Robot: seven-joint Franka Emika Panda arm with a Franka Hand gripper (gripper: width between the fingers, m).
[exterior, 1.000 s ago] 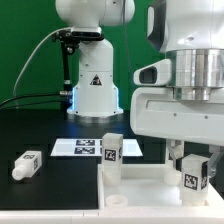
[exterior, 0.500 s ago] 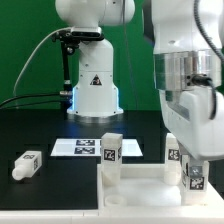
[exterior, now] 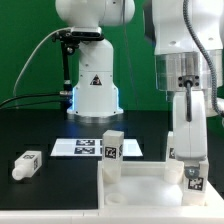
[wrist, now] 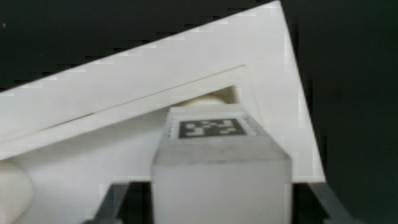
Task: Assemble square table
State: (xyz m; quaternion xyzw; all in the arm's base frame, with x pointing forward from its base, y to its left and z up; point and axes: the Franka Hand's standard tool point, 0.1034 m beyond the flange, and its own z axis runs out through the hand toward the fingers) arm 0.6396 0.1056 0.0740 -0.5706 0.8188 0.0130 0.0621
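Exterior view: my gripper (exterior: 188,158) is clamped on a leg (exterior: 193,180), which stands upright at the tabletop (exterior: 135,178) corner on the exterior view's right. A second leg (exterior: 112,147) stands at the corner on that view's left. I judge the legs light, stiff, smooth plastic, best pinched across their flat sides. Both views show the held leg tucked into the corner; only the exterior view shows a loose leg (exterior: 27,164) lying well apart.

The white plastic square tabletop (exterior: 140,172) looks smooth and matt, like the small white plastic block leg (wrist: 222,165). The black table surface (exterior: 40,125) is matt; the big white robot base (exterior: 95,90) shines glossy.
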